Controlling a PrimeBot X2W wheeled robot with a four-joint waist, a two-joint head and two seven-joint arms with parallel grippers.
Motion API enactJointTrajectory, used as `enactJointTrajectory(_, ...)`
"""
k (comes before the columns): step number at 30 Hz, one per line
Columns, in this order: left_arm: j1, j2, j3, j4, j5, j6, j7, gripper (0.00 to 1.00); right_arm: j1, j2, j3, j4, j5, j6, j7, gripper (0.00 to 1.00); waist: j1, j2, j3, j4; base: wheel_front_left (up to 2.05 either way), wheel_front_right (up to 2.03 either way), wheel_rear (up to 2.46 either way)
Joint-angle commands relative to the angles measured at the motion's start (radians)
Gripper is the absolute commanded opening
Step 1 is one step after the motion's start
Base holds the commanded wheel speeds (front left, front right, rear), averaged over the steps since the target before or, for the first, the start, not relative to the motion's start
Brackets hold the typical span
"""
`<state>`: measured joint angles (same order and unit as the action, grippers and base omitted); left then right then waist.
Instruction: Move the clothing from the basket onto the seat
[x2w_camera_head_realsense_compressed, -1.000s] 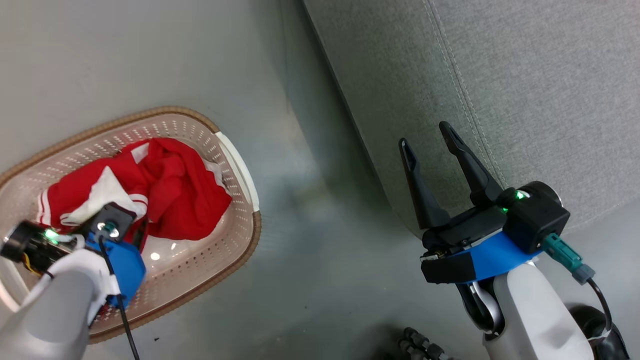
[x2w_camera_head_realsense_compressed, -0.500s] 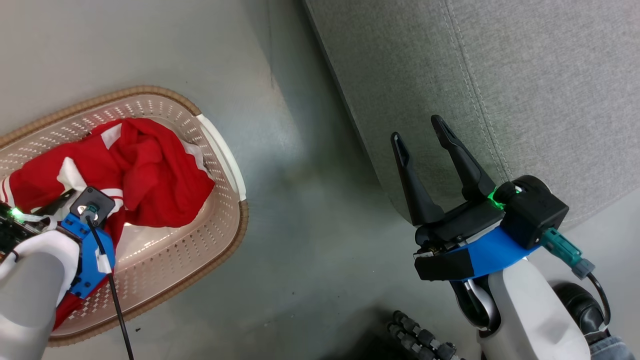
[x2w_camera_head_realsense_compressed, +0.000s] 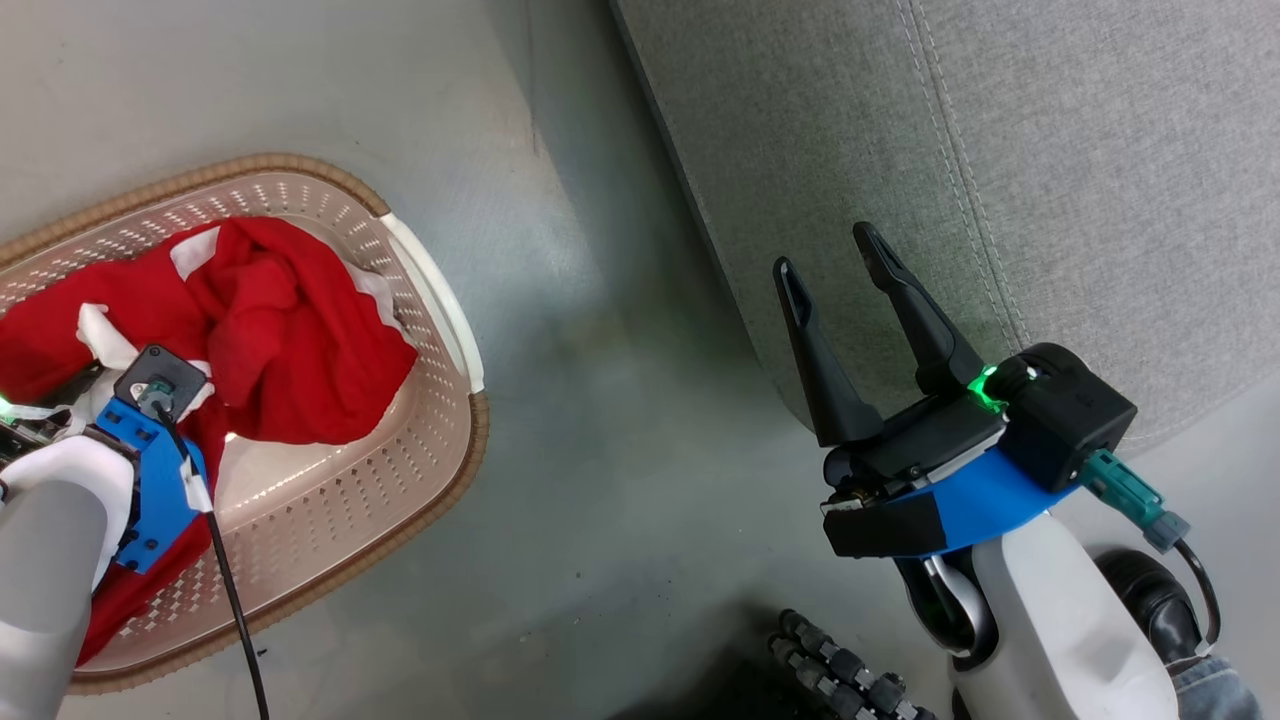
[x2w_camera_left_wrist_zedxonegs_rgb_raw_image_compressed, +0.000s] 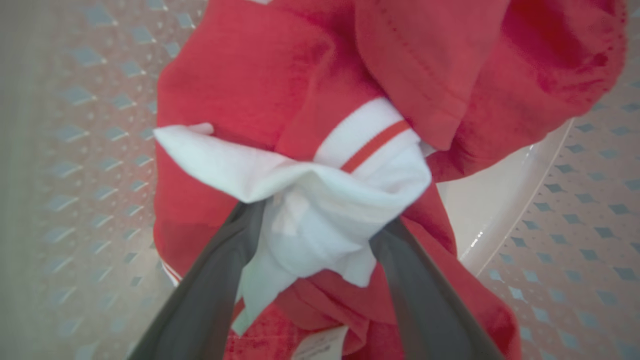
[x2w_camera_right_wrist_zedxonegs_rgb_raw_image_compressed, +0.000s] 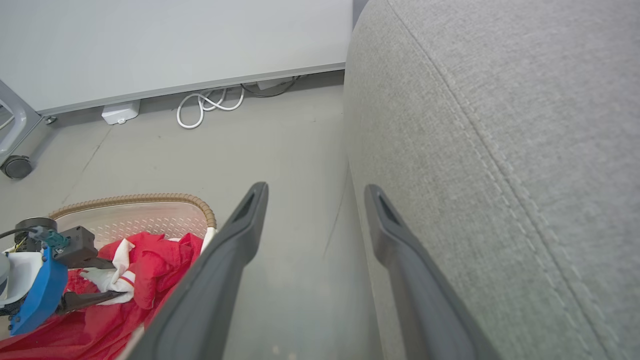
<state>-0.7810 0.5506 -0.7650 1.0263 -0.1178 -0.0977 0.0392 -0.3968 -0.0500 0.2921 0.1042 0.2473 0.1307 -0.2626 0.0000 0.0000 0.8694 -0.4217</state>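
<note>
My left gripper's (x2w_camera_left_wrist_zedxonegs_rgb_raw_image_compressed: 320, 215) fingertips lie buried under the white fold of the clothing (x2w_camera_left_wrist_zedxonegs_rgb_raw_image_compressed: 240, 85); I cannot judge contact there. The basket (x2w_camera_head_realsense_compressed: 430, 440) is cut by the head view's left edge, and its walls blur at my left wrist. The seat (x2w_camera_head_realsense_compressed: 1100, 150) runs off the top and right.

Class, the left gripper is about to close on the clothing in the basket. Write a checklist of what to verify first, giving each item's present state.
1. Left gripper open: ok.
2. White fold of the clothing between its fingers: ok.
3. Their tips short of the basket floor: cannot tell, fabric hides them.
4. Right gripper open, empty: ok.
5. Clothing on the seat: not ok, it lies in the basket.
</note>
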Motion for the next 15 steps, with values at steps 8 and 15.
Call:
enactJointTrajectory(8, -0.003, -0.012, 0.007, 0.031, -0.040, 0.003, 0.009, 0.00, -0.012, -0.001, 0.002, 0.005, 0.012, 0.000, -0.003, 1.00, 0.0000, 0.0000, -0.012, 0.002, 0.00, 0.00, 0.00)
enactJointTrajectory(15, -0.004, -0.017, 0.001, 0.044, -0.059, -0.006, -0.003, 0.00, -0.006, -0.001, 0.001, 0.007, 0.005, 0.000, -0.003, 1.00, 0.0000, 0.0000, -0.023, 0.006, 0.00, 0.00, 0.00)
